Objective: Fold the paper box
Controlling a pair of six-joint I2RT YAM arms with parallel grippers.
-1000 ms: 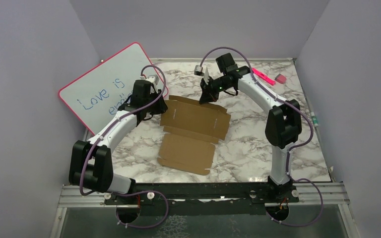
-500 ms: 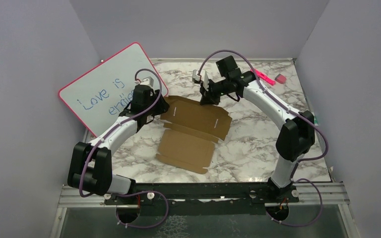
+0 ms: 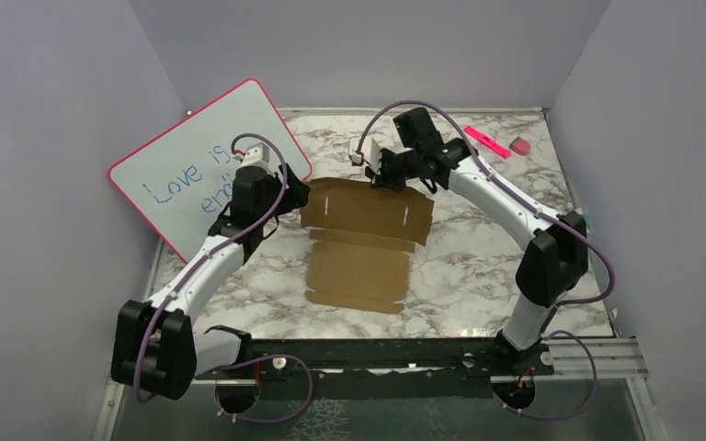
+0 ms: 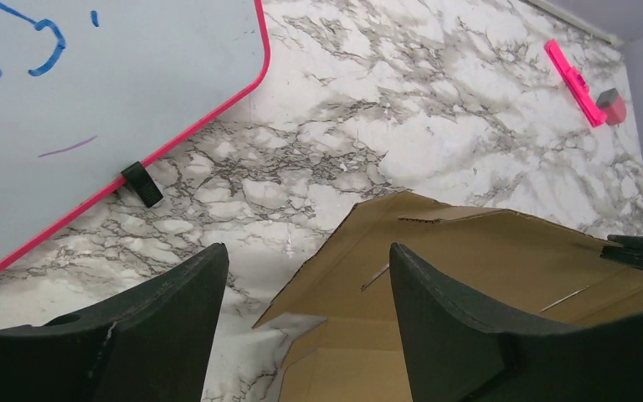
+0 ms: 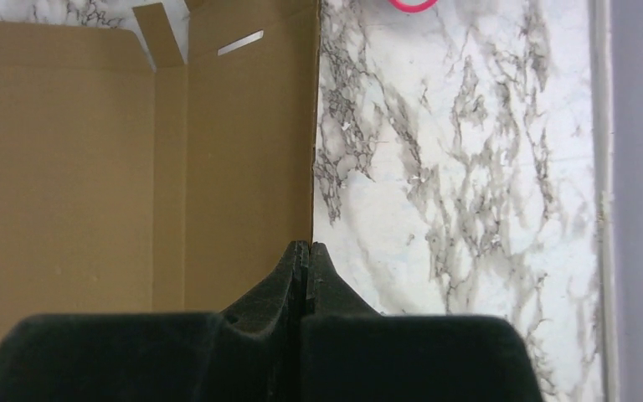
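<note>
The paper box (image 3: pixel 363 239) is a flat brown cardboard sheet with flaps and slots, lying open on the marble table. My right gripper (image 3: pixel 388 177) is at the sheet's far edge; in the right wrist view its jaws (image 5: pixel 308 244) are shut together on that edge of the box (image 5: pixel 134 159). My left gripper (image 3: pixel 290 195) is open at the sheet's far left corner. In the left wrist view it (image 4: pixel 306 251) has the box corner (image 4: pixel 486 276) just ahead of its fingertips, raised a little, and nothing is held.
A pink-framed whiteboard (image 3: pixel 184 165) with blue writing leans at the back left, close to my left arm; it also shows in the left wrist view (image 4: pixel 92 100). A pink marker (image 3: pixel 485 141) and a pink eraser (image 3: pixel 519 145) lie at the back right.
The box has turned and slid to the right, now lying square to the table edge. My right gripper rose a little and turned. My left gripper rose a little.
</note>
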